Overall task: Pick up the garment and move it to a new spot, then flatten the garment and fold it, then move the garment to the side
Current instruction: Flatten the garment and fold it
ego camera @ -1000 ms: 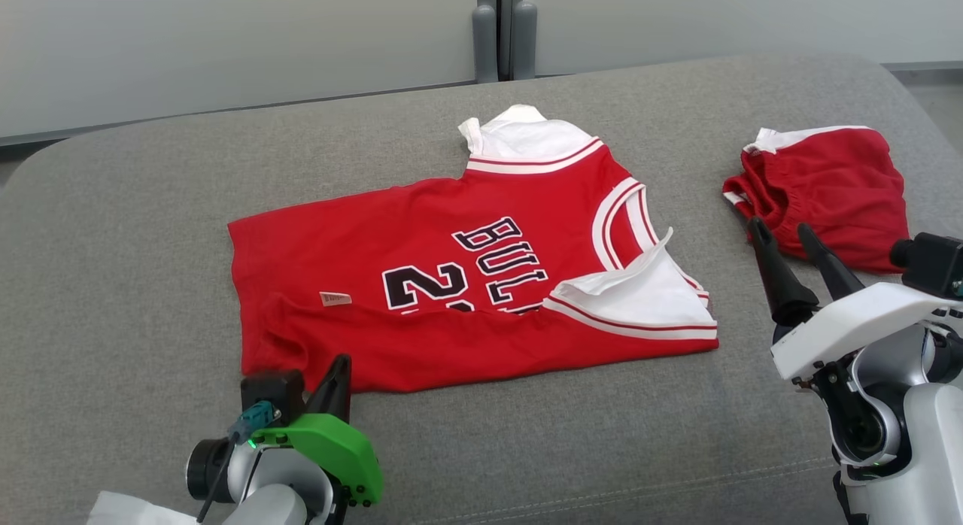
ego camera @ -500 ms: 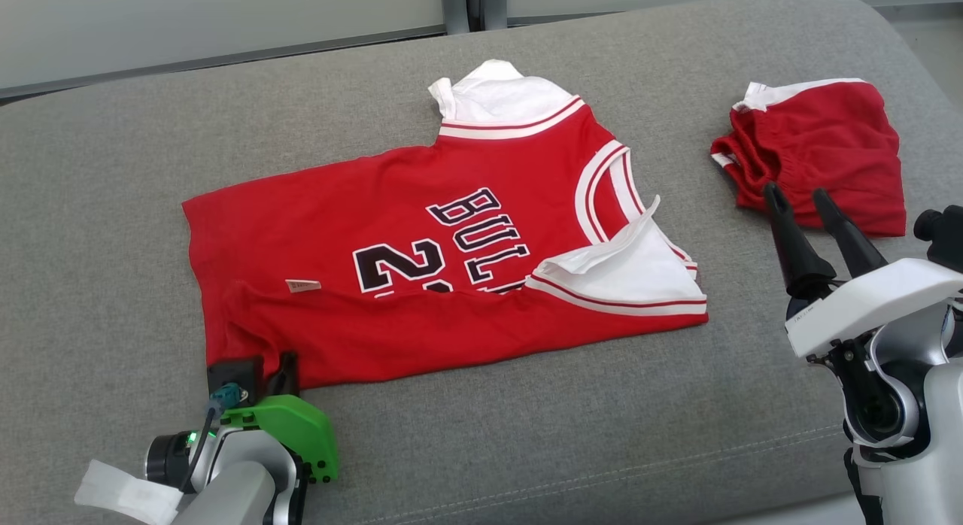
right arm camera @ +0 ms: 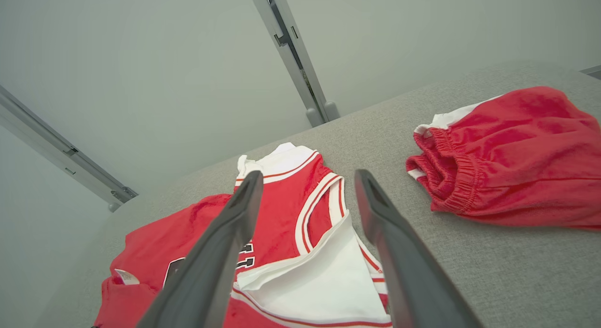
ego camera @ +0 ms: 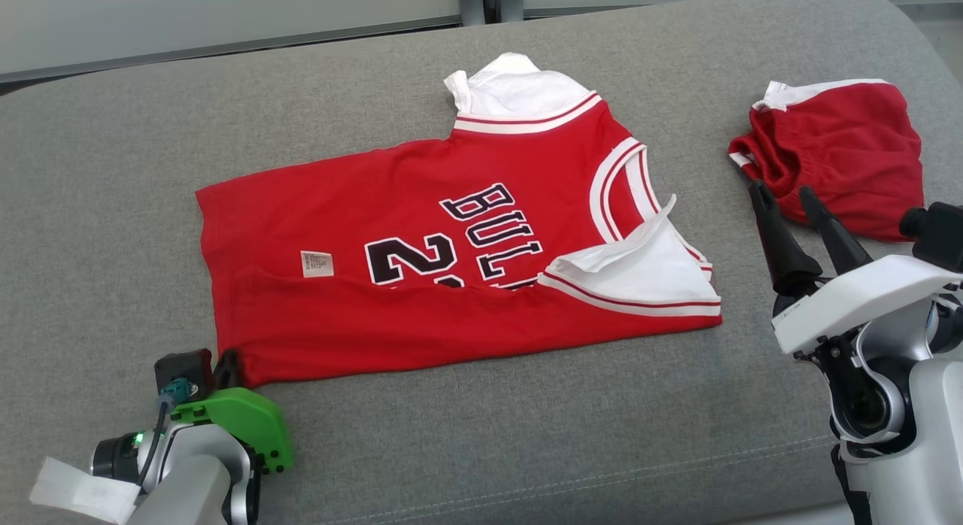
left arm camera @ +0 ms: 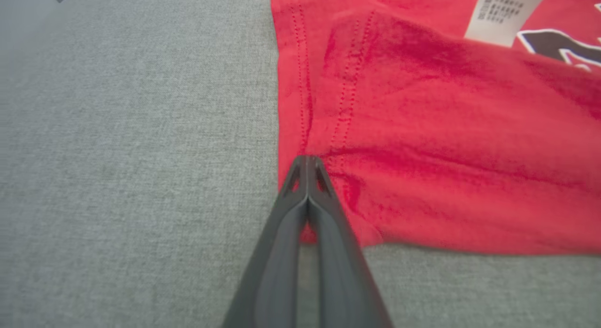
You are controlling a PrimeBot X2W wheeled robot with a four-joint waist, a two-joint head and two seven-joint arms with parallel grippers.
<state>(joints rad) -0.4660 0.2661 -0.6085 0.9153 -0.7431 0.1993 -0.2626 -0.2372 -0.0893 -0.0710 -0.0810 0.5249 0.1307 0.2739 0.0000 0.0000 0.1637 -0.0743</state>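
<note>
Jersey (ego camera: 421,232), red with white trim, lies spread on the grey cushion (ego camera: 527,450), its lower edge doubled over and 1 white sleeve flipped up. It looks light, limp and a little slippery. I'd expect it to sag and bunch unless taken at 2 corners of the hem or at the shoulders. The left gripper (left arm camera: 306,161) is pinched shut on the near hem corner. The right gripper (ego camera: 782,192) hangs with its fingers apart, holding nothing, between the jersey and the red shorts (ego camera: 843,156).

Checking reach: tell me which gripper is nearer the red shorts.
Right. The right gripper stands open beside the shorts; the left gripper pinches the jersey's hem corner, far off.
</note>
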